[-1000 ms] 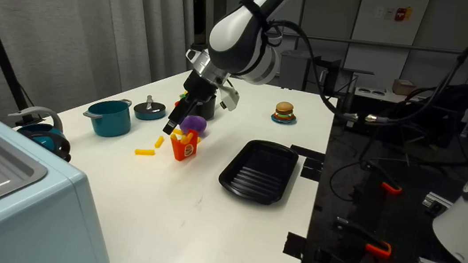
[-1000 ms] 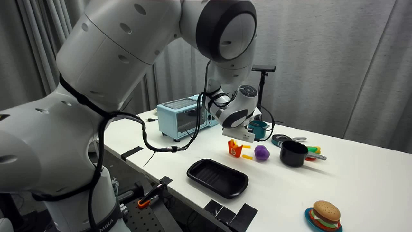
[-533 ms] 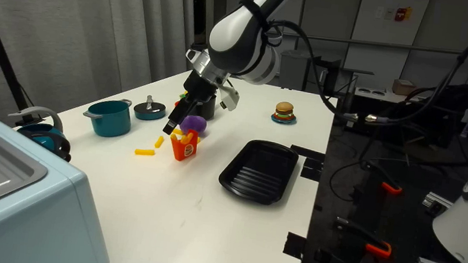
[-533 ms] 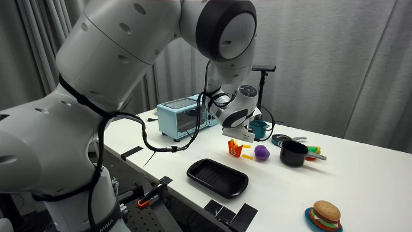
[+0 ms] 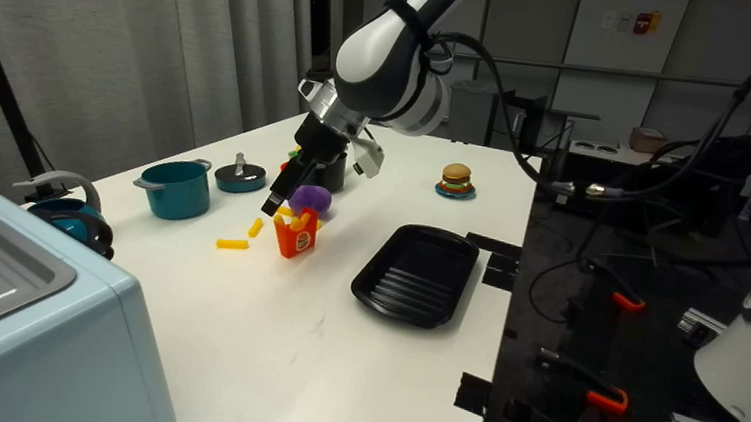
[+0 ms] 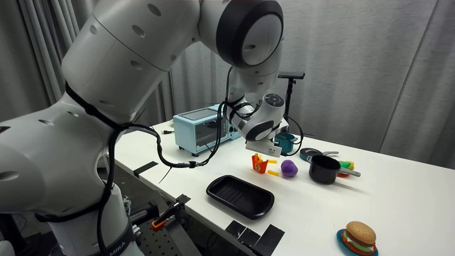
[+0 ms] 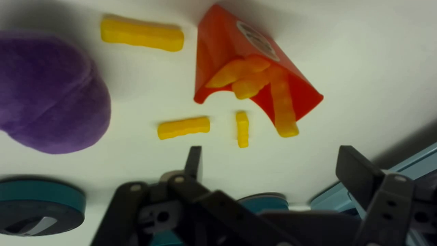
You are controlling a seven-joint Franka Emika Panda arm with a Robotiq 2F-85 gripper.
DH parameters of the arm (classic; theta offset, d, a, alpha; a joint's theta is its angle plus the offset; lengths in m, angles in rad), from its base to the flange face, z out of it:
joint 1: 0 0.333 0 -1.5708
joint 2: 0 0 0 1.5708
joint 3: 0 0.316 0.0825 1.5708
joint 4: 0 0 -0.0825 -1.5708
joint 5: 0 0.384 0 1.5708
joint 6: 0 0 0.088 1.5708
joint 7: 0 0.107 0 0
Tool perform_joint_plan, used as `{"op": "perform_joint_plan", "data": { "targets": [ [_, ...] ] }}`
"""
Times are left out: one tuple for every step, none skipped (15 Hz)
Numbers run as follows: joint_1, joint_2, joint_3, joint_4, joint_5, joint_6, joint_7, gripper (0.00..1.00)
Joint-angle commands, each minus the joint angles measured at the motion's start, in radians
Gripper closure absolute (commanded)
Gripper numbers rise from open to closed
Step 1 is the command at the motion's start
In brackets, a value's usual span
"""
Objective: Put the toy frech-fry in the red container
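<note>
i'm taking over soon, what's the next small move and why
Maybe ease the open claw toward the rightmost loose fry in the wrist view: the claw holds nothing, and that fry lies ahead of its gap, turned so the jaws could close across its width.

Fries (image 7: 183, 127) lie in and beside the carton (image 7: 223, 46).

Your desk (image 6: 320, 217) holds a black tray (image 6: 240, 197), teal pot (image 5: 179, 194), black saucepan (image 6: 323, 173), purple object (image 6: 289, 168), light-blue oven (image 6: 204, 133) and a burger (image 6: 360, 234) on a blue plate (image 5: 454, 194).
</note>
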Motion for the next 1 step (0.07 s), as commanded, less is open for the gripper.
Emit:
{"op": "perform_joint_plan", "data": {
  "targets": [
    [-0.003,0.005,0.000,0.002,-0.038,0.000,0.033,0.00]
  ]
}}
